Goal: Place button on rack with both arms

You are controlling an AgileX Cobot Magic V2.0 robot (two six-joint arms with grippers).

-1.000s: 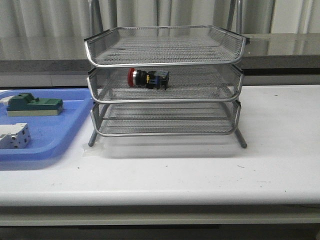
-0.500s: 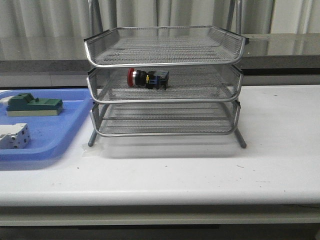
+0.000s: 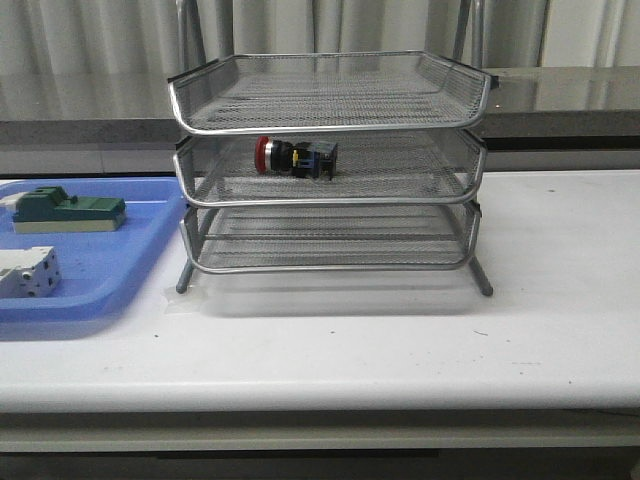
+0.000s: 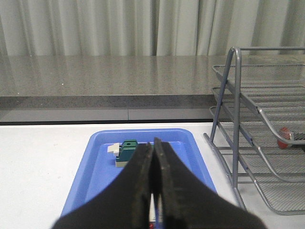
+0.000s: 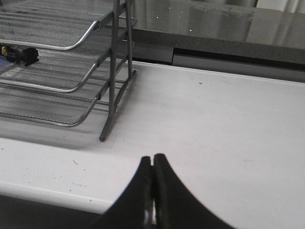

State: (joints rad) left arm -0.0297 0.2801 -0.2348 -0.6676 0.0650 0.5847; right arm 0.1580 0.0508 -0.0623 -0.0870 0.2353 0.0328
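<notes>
The button (image 3: 295, 157), red cap to the left with a blue-yellow rear block, lies on its side in the middle tier of the silver wire-mesh rack (image 3: 330, 125). Its red cap shows in the left wrist view (image 4: 284, 135) and its rear end in the right wrist view (image 5: 19, 53). Neither arm shows in the front view. My left gripper (image 4: 153, 145) is shut and empty in front of the blue tray (image 4: 95, 164). My right gripper (image 5: 152, 160) is shut and empty in front of the white table, to the right of the rack (image 5: 114, 71).
A flat blue tray (image 3: 110, 270) left of the rack holds a green block (image 3: 65, 212) and a white-grey terminal block (image 3: 25, 272). The white table (image 3: 560, 300) stretches right of the rack. A grey ledge and curtains stand behind.
</notes>
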